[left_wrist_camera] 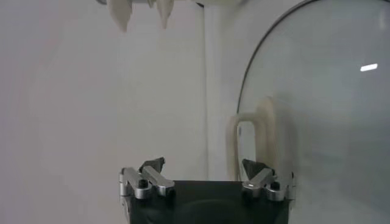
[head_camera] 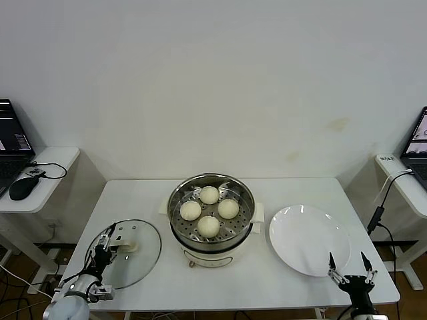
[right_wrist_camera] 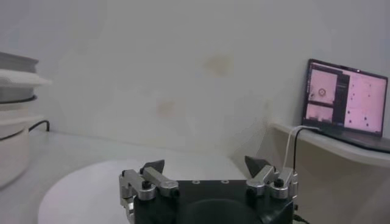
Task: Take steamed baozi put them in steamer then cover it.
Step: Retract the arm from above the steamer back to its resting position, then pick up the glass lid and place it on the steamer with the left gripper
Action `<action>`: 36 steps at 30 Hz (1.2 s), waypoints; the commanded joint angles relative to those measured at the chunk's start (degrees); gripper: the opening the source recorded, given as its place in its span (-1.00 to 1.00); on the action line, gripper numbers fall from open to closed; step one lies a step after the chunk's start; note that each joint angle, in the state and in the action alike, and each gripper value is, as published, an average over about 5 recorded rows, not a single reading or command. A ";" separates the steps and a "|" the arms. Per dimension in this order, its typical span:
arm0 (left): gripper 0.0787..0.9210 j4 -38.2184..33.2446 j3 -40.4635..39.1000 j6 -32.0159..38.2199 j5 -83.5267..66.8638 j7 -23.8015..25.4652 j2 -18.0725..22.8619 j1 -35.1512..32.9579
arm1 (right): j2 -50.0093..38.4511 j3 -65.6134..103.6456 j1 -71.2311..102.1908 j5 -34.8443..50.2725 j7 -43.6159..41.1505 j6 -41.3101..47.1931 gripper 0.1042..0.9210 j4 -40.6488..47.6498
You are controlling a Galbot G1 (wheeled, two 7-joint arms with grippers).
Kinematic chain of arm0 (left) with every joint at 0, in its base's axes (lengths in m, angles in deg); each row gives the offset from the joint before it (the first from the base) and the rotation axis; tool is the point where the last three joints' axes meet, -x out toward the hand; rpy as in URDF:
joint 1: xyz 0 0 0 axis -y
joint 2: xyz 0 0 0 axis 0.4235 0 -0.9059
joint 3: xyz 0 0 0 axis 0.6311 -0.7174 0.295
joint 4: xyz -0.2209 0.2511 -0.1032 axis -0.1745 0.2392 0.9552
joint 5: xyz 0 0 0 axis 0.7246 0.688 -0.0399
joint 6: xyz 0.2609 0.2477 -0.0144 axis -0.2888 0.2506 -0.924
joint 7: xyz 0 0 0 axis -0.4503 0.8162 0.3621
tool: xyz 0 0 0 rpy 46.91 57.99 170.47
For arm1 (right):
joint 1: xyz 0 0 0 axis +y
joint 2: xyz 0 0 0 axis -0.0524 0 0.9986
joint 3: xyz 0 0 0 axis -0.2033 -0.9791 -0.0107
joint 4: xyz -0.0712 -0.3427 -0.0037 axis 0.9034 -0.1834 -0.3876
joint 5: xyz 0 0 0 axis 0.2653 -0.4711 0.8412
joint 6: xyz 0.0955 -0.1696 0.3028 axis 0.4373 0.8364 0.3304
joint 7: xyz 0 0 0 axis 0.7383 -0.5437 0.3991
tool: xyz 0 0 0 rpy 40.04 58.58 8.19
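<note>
Several cream-white baozi (head_camera: 209, 211) lie on the perforated tray inside the steel steamer (head_camera: 177, 230) at the table's middle. The glass cover (head_camera: 143, 255) with its cream handle (head_camera: 124, 243) lies flat on the table at the front left. My left gripper (head_camera: 102, 254) is open, low over the cover's left edge, just short of the handle (left_wrist_camera: 256, 137). My right gripper (head_camera: 349, 270) is open and empty at the front right, by the near edge of the white plate (head_camera: 308, 239).
Side tables stand on both flanks, each with a laptop (head_camera: 11, 142); the left one also holds a mouse (head_camera: 23, 186). A cable (head_camera: 381, 203) hangs at the right. The wall runs close behind the table.
</note>
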State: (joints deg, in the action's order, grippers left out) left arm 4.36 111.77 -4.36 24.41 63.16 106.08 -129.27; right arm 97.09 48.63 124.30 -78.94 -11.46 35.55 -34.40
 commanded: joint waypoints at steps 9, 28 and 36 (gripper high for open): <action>-0.30 4.59 -0.73 0.28 -1.06 -1.03 0.43 2.06 | -0.30 -0.63 0.50 1.60 -0.37 0.44 0.76 -0.09; -0.85 -16.40 8.16 -6.42 -2.04 -1.32 -0.71 -8.78 | -0.39 -1.48 0.97 -0.28 -0.44 0.05 0.76 -0.87; -0.85 -26.26 12.65 -11.39 -6.09 5.57 -3.79 -10.41 | -1.66 -3.17 2.90 -1.48 -0.41 0.06 0.76 -2.46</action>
State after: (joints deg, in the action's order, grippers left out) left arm -8.25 119.04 -9.98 21.67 62.62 104.50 -136.20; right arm 96.37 46.51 125.84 -79.64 -11.96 35.63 -35.92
